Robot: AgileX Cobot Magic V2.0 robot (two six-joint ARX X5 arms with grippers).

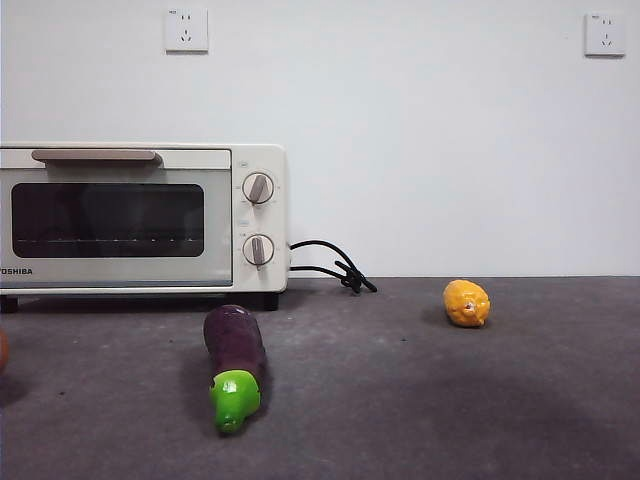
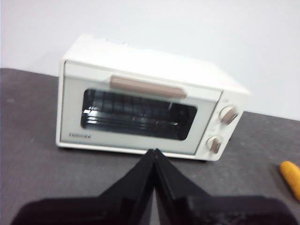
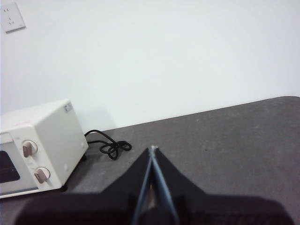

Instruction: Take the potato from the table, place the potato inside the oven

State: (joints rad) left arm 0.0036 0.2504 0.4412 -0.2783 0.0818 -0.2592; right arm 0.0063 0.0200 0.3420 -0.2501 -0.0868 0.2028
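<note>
Both the left gripper (image 2: pixel 154 152) and right gripper (image 3: pixel 153 149) are clamped shut on nothing, and the potato (image 1: pixel 3 352) is probably that brownish sliver off the left gripper's side, before the closed oven (image 1: pixel 140 215).

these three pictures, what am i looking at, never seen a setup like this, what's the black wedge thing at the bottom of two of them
It is a two-armed robot at a dark grey table. One picture comes from a low camera looking across the table. The other two come from cameras on the wrists, so each black wedge is that arm's own gripper: the left gripper faces the cream oven, door closed; the right gripper looks past the oven's side. Both are shut and hold nothing. On the table lie a purple eggplant and a yellow fruit. A brown sliver at the left edge may be the potato.
</note>
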